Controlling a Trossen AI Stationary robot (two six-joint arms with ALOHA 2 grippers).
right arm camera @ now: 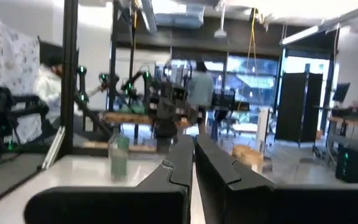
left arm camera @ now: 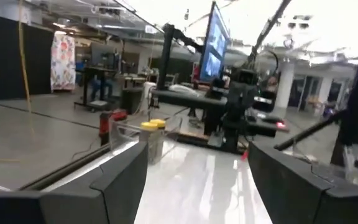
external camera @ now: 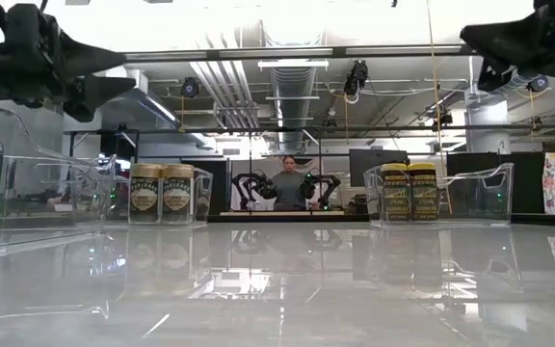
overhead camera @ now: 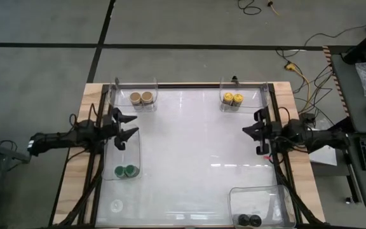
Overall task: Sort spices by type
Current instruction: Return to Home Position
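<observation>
The spices stand in pairs in four clear bins at the table's corners. Two tan-lidded jars (overhead camera: 140, 98) (external camera: 162, 193) are at the far left and two yellow-lidded jars (overhead camera: 232, 99) (external camera: 409, 191) (left arm camera: 153, 127) at the far right. Two green-lidded jars (overhead camera: 126, 171) (right arm camera: 119, 155) are at the near left and two black-lidded jars (overhead camera: 249, 220) at the near right. My left gripper (overhead camera: 129, 126) (left arm camera: 197, 155) hovers open at the left edge, pointing across the table. My right gripper (overhead camera: 249, 127) (right arm camera: 193, 146) hovers shut at the right edge. Neither holds anything.
The clear bins (overhead camera: 124, 152) (overhead camera: 278, 194) reach inward from the table's sides. The white tabletop (overhead camera: 189, 146) between the two grippers is bare. A small pale round thing (overhead camera: 116, 205) lies near the near left corner. A person (external camera: 289, 183) stands far behind the table.
</observation>
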